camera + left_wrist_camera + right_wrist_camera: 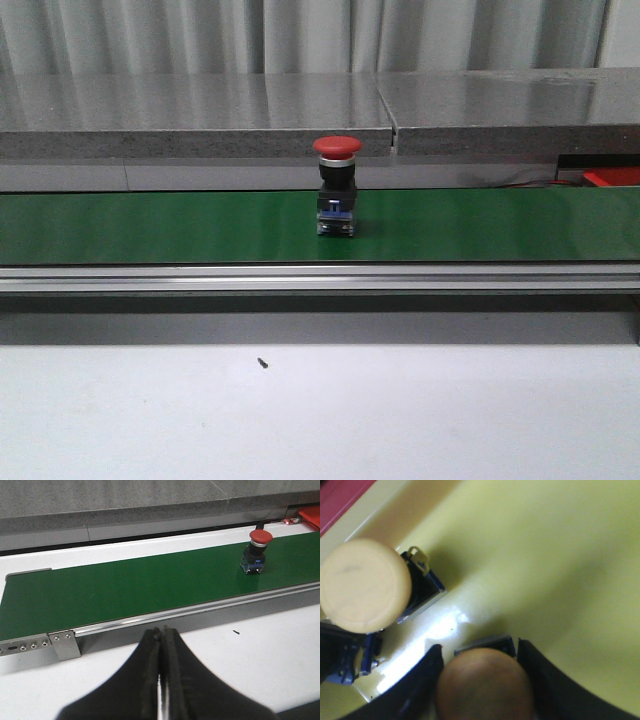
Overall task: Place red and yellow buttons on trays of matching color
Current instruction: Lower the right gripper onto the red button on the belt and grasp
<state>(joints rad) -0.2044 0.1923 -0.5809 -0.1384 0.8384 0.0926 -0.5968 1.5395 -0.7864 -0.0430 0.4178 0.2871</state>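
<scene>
Biggest worry right now is the right gripper (479,680): it's opening around a yellow mushroom-head button (482,682) just above the yellow tray (560,555), and another yellow button (364,585) already sits on that tray right beside it. If the fingers spread wide on release, I'd guess one could knock that neighbour over.

Meanwhile a red mushroom-head button (337,185) stands upright on the green conveyor belt (150,225), apart from both arms. The left gripper (161,680) is pinched closed on nothing, raised high above the table, well away from that button.
</scene>
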